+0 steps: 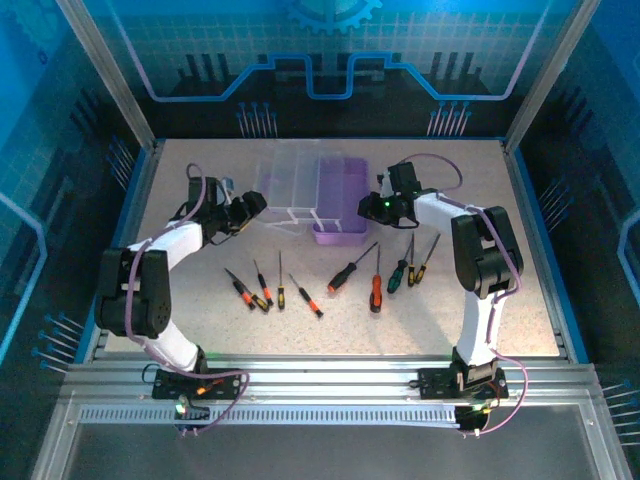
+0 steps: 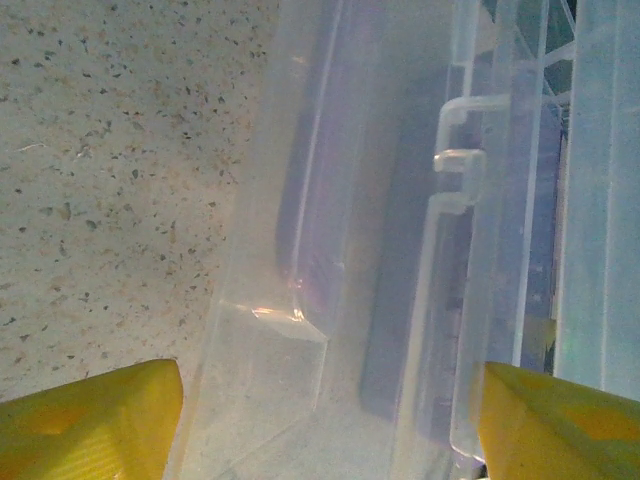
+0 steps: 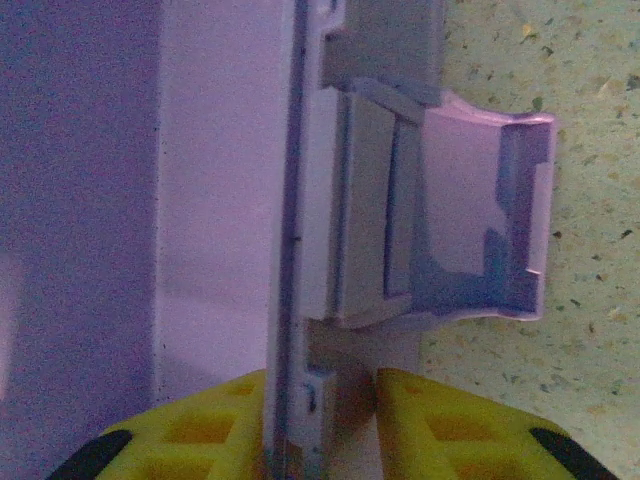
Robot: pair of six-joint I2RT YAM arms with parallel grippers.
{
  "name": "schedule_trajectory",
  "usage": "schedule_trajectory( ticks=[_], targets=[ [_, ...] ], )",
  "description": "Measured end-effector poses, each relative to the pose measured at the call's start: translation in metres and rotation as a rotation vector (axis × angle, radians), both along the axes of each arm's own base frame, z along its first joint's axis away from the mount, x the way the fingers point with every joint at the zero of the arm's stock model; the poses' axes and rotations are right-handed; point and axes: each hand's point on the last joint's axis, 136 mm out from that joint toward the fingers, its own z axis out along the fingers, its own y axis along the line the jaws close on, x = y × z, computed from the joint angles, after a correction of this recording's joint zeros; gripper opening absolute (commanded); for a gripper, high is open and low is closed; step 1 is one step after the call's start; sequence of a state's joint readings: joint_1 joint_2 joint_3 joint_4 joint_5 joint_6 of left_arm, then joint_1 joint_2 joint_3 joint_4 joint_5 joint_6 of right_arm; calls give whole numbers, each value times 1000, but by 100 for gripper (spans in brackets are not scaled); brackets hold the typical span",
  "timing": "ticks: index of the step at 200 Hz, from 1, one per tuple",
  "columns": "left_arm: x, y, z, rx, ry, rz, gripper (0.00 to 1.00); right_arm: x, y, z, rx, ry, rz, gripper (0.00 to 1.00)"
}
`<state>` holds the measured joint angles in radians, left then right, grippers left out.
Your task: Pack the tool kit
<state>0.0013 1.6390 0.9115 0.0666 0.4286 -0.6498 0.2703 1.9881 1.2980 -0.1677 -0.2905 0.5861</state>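
A speckled table [image 1: 300, 335] with two robot arms bolted at its near edge. Towards the middle of the far edge, the purple case [image 1: 340, 195] of a tool kit lies open, its clear lid [image 1: 285, 180] folded flat on the table to the left of the purple tray.

About ten slim screwdrivers [image 1: 343, 275] lie loose in a ragged row across the middle of the table, between the case and the arm bases. The orange-and-black handles are towards the left, with a red one, a green one and yellow-and-black ones towards the right. None is in the case, so packing looks barely begun.

The right claw [image 3: 320, 400] is narrowed onto the tray's right-hand wall, one yellow finger [image 3: 200, 430] inside the rim and the other outside. It sits just beside the purple latch [image 3: 480, 230], which hangs open over the table. This pinch most likely pins the light case so it cannot slide.

The left claw [image 1: 250, 205] sits at the lid's near left corner with its jaws spread wide. One finger is above bare table and the other above the clear plastic, gripping nothing. It seems placed to steady the lid or to let it lie flat.
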Motion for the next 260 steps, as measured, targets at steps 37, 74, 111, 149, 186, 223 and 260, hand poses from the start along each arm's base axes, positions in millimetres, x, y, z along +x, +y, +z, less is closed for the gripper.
schedule_trajectory(
  ticks=[37,74,111,149,186,223,260],
  targets=[
    [-7,12,-16,24,49,76,84,-10,-2,-2,-23,36,5,34],
    [-17,29,-17,90,75,159,85,-17,0,-1,-73,64,24,34],
    [-24,34,-27,100,106,182,86,-18,4,7,-109,67,38,43],
    [-45,52,-9,172,82,263,97,-15,13,28,-133,35,65,61],
    [-54,68,58,216,-87,345,99,-8,15,55,-147,-16,68,62],
    [-63,68,89,215,-121,352,99,-9,12,69,-159,-39,69,63],
    [-68,59,138,146,-205,335,99,-32,-1,107,-182,-115,46,71]
  ],
)
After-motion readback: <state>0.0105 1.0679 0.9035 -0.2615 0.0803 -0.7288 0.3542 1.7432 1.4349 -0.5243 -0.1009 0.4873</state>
